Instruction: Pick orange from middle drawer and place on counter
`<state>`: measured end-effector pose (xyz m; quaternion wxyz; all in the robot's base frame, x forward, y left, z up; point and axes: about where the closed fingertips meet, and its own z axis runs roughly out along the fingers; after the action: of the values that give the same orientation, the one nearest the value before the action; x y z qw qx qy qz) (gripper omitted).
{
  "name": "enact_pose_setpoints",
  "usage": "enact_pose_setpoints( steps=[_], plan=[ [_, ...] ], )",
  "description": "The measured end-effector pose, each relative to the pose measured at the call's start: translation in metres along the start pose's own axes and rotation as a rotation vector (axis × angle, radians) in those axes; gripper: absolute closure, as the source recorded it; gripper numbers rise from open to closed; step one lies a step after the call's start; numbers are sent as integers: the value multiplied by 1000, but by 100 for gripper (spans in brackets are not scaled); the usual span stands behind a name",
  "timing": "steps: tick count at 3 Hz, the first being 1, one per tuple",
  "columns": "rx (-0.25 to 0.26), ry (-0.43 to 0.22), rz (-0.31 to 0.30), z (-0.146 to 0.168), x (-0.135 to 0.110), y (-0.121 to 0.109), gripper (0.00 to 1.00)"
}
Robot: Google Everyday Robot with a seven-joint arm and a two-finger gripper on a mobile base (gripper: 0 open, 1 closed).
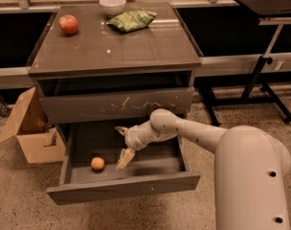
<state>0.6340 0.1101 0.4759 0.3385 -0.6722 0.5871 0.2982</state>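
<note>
Orange (97,163) in middle drawer (122,189), splayed end effector (123,144) just beside it

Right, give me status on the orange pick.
Gripper open, down in the middle drawer, beside the orange, not touching. Orange on drawer floor near the front. Nothing between them.
</note>
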Motion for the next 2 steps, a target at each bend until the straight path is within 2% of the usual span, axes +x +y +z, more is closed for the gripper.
enact_pose_setpoints(
  steps=[1, 2],
  plan=[
    [13, 0, -1, 0, 0, -4, 0],
    [-4, -27, -3, 30, 2, -6, 0]
  ],
)
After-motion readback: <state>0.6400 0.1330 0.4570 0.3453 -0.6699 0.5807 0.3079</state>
